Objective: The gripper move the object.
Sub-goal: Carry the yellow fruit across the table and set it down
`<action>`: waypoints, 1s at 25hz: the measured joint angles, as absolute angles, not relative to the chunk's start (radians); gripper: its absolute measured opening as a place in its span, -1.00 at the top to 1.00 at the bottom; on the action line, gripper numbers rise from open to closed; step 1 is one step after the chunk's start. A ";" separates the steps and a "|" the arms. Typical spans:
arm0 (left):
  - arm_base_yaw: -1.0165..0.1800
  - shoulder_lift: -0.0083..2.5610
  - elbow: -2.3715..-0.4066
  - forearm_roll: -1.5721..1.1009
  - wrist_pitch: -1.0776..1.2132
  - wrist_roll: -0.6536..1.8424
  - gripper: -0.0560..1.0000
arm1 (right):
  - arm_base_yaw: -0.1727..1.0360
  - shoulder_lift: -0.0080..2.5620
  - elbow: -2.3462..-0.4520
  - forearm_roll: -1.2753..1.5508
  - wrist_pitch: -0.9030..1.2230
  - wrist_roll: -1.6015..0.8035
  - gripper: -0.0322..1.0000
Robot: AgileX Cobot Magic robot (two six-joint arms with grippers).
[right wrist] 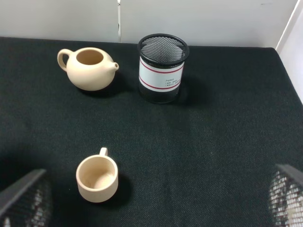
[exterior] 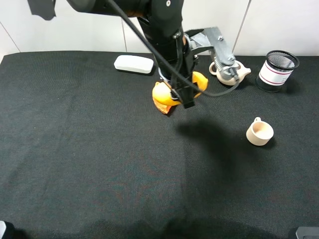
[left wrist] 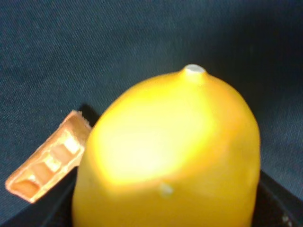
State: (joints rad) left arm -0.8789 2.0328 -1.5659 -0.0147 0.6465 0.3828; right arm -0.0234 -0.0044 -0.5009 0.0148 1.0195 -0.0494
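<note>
Left wrist view, mango [left wrist: 165,156]: glossy yellow-orange and filling most of the picture. Its narrow end, tipped with a pale nub, pointed away from the camera, and its long axis ran crosswise to the fingers.
Mango's place: back middle of the black cloth [exterior: 99,164], under the left arm, with yellow showing on both sides of the claw. It hung above the cloth.
Left gripper [exterior: 183,95]: closed on the mango, with a black finger [left wrist: 284,208] at each flank.
Wedge [left wrist: 47,161]: ridged orange piece just beside the mango, at its lower left in the exterior high view. Whether they touched was unclear.
White block [exterior: 133,64]: flat and rounded, behind and left of the mango, apart from it.
Teapot [right wrist: 90,68]: cream, open-topped, right of the mango, partly hidden by the arm's grey bracket [exterior: 219,42].
Mesh holder [right wrist: 162,68]: black and upright, with a white band carrying two red lines; the print was too small to read.
Cup [right wrist: 97,178]: cream, upright, nearer the front, well apart from the mango.
Right gripper [right wrist: 161,169]: fingers stood wide apart with nothing between them.
</note>
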 joint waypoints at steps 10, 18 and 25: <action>-0.930 2.033 -1.566 0.092 0.602 0.000 -0.41 | -0.023 -0.004 -0.501 0.015 1.020 -0.049 -0.41; -0.960 2.033 -1.566 0.110 0.602 -0.211 -0.41 | -0.023 -0.004 -0.501 0.015 1.020 -0.049 -0.41; -0.982 2.049 -1.587 0.109 0.625 -0.318 -0.41 | -0.023 -0.004 -0.501 0.015 1.020 -0.049 -0.41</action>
